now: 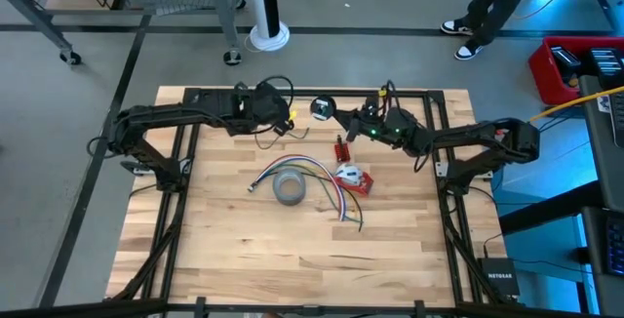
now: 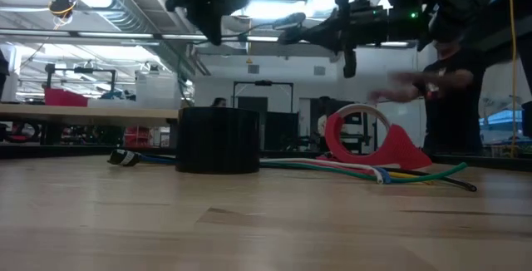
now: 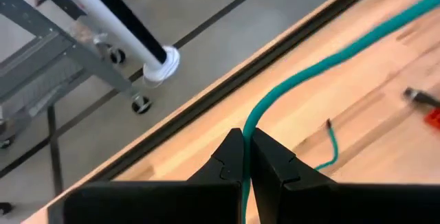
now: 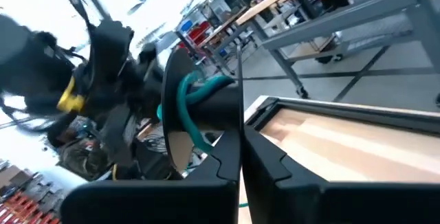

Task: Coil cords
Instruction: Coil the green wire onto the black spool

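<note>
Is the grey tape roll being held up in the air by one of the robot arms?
No, the round grey tape roll lies flat on the wooden table, among loose coloured cords, with both arms farther back.

The tape roll (image 1: 289, 188) lay at the table (image 1: 234, 259) centre, among loose cables (image 1: 322, 177). The tape dispenser (image 1: 353, 178) sat just right of it. Both grippers (image 1: 283, 115) (image 1: 343, 113) hung above the far edge.

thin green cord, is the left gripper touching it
Touching. The left wrist view shows the left gripper shut on the thin green cord, which runs out from between its fingers.
</note>
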